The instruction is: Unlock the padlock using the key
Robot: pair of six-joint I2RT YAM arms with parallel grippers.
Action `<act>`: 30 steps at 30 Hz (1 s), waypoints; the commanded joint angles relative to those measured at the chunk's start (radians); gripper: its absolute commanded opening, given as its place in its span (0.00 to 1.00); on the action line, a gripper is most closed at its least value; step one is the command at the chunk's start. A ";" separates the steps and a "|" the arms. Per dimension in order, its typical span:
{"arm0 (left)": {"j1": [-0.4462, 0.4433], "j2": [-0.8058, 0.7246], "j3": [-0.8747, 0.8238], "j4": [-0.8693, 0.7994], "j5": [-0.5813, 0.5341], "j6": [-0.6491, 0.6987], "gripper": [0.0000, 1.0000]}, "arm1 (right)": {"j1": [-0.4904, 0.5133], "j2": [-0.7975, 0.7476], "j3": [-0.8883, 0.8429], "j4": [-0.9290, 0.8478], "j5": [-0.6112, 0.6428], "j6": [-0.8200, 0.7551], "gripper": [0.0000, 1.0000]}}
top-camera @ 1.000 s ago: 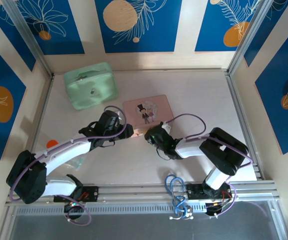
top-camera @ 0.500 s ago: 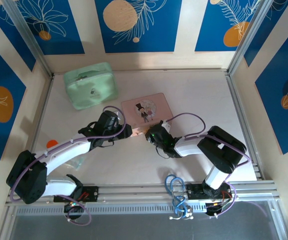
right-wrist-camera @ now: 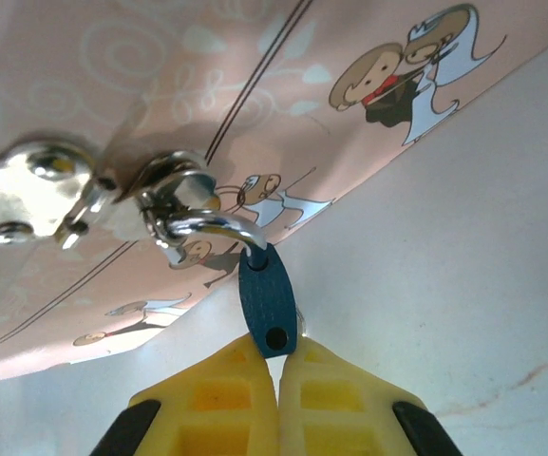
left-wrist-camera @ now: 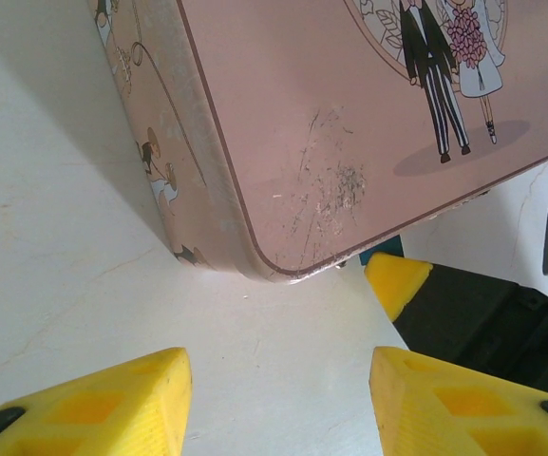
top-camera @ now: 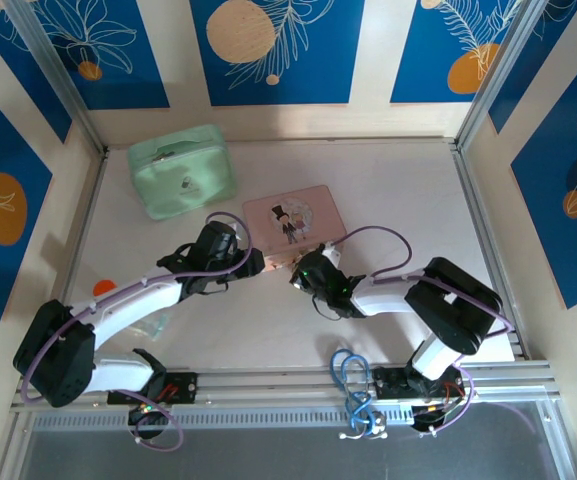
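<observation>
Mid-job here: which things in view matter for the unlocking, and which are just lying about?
Job: padlock, hanging from the clasp of the pink tin; right gripper, shut on it; left gripper, open.
Lying about: mint-green case.

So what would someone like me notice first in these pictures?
Probably the pink tin with its cartoon bride and groom, right in the middle of the scene. Up close, the right fingers are pinched shut on a tiny blue padlock hanging from the tin's silvery clasp. A mint-green case sits at the far left.
</observation>
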 commanded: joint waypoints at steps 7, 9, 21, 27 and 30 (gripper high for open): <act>0.014 0.014 -0.010 0.002 -0.001 0.018 0.52 | -0.030 0.011 0.038 -0.039 -0.024 -0.053 0.05; 0.014 0.011 -0.013 0.002 0.000 0.020 0.52 | -0.032 0.013 0.044 -0.046 -0.024 -0.061 0.07; 0.016 0.010 -0.020 0.012 0.001 0.018 0.52 | -0.059 0.029 0.050 -0.084 -0.017 -0.084 0.40; 0.016 0.013 -0.026 0.020 0.003 0.016 0.52 | -0.074 0.067 0.084 -0.067 -0.028 -0.178 0.46; 0.018 0.013 -0.030 0.023 0.003 0.014 0.52 | -0.079 0.087 0.100 -0.053 -0.042 -0.215 0.41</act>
